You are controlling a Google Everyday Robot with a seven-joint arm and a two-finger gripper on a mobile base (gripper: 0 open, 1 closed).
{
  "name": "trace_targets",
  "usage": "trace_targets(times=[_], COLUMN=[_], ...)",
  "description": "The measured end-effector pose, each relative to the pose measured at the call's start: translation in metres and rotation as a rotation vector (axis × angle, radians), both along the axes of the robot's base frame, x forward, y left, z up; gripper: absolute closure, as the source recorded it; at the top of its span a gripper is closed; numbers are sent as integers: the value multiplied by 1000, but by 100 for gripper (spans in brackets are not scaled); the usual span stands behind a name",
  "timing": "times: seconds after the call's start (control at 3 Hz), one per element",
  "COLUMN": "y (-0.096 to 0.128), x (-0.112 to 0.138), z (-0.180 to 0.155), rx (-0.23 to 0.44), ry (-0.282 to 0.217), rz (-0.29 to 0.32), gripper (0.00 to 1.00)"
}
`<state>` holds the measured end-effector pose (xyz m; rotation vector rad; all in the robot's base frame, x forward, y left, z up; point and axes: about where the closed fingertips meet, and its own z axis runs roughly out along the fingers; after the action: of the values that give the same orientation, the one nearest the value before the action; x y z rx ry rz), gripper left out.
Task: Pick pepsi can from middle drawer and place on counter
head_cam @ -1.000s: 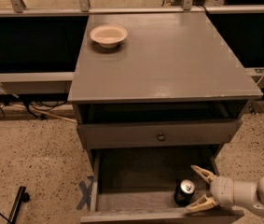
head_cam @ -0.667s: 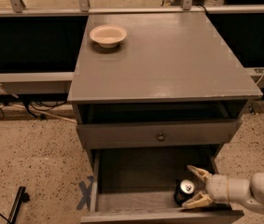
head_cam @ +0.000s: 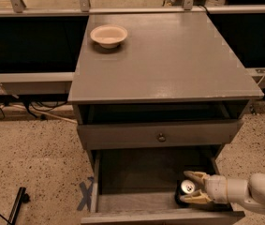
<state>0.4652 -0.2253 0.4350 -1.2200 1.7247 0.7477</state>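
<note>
Item: pepsi can (head_cam: 187, 186), upright in the front right corner of the open middle drawer (head_cam: 136, 172). My gripper (head_cam: 185, 187): low in the drawer, in from the right, fingers spread either side of the can, not clamped. Done: approach. Outstanding: grasp, lift, set-down on counter (head_cam: 169, 60)

Reaching in low from the near right, arm (head_cam: 263, 197) almost level. Gripper (head_cam: 187, 187) at near right, pointing left. Fingers (head_cam: 195, 176) spread apart, one farther, one nearer.
</note>
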Motion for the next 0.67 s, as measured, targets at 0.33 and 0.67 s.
trace_targets(times=[0.33,0.67], y=[1,4], x=[-1,-5], z=[0,16], rx=[87,200], ry=[20,21], rz=[0,17], gripper=[63,86])
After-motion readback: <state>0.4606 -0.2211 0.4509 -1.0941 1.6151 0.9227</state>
